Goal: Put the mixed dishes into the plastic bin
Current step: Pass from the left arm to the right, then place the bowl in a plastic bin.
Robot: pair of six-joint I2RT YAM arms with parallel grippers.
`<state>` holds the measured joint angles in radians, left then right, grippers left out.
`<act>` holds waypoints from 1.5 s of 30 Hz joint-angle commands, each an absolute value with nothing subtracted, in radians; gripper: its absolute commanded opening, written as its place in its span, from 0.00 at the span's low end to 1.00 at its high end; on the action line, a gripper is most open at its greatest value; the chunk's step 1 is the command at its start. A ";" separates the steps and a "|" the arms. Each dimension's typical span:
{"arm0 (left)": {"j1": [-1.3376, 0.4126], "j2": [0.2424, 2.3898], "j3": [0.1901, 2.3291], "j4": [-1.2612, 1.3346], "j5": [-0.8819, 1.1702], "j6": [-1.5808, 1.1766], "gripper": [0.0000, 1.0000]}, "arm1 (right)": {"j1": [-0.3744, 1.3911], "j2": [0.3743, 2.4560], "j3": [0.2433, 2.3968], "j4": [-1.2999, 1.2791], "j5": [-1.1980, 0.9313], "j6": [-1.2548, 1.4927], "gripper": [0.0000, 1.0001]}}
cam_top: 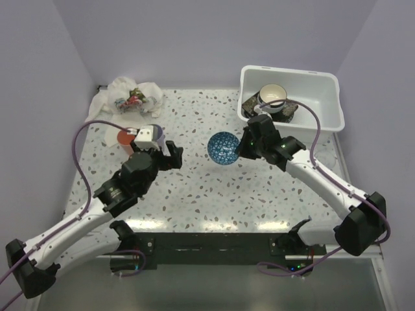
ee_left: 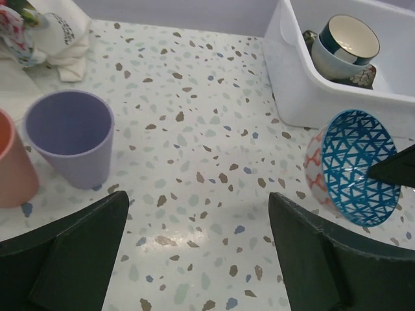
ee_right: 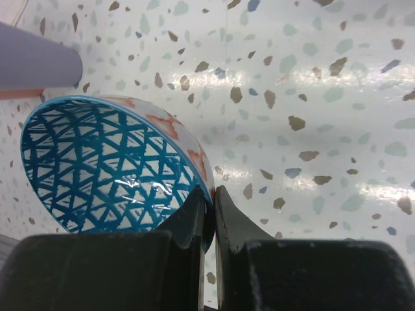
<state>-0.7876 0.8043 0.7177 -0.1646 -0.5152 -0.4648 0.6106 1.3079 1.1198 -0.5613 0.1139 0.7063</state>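
The patterned bowl [ee_right: 110, 168] carries a teal-blue triangle lattice on white inside and a red-orange lattice on white outside. The purple cup [ee_left: 70, 136] is plain lilac and the orange cup [ee_left: 11, 170] plain orange. The plastic bin [ee_left: 305, 91] is white. In it I see a mug [ee_left: 350, 37], cream inside with a dark teal rim band, a pale grey-blue bowl [ee_left: 327, 65] and a dark floral plate [cam_top: 285, 111]. The table [ee_left: 194, 129] is white terrazzo flecked brown, blue and grey-green. The cloth [cam_top: 133, 97] is white with a red-green print. My left gripper [ee_left: 198, 210] and right gripper [ee_right: 211, 194] are black.

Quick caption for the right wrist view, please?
Right gripper pinches the rim of the tilted blue-patterned bowl, with the speckled table behind.
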 commanded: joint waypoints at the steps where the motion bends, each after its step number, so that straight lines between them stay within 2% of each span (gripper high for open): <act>1: -0.784 0.680 0.651 -0.107 -0.650 -0.331 0.95 | 0.536 1.302 1.261 -0.580 0.127 0.629 0.00; 10: -0.782 0.489 0.555 -0.126 -0.712 -0.230 0.96 | 0.299 1.471 1.535 -0.673 0.133 0.545 0.00; 15: -0.782 0.520 0.535 -0.089 -0.712 -0.227 0.96 | 0.204 1.597 1.704 -0.678 0.135 0.534 0.00; 23: -0.781 0.604 0.561 -0.121 -0.736 -0.227 0.96 | 0.077 1.779 1.842 -0.635 0.115 0.566 0.00; 34: -0.733 0.615 0.555 -0.103 -0.695 -0.230 0.96 | 0.017 1.960 1.983 -0.621 0.097 0.595 0.00; 45: -0.684 0.614 0.554 -0.097 -0.641 -0.242 0.96 | 0.003 2.042 2.034 -0.621 0.107 0.604 0.00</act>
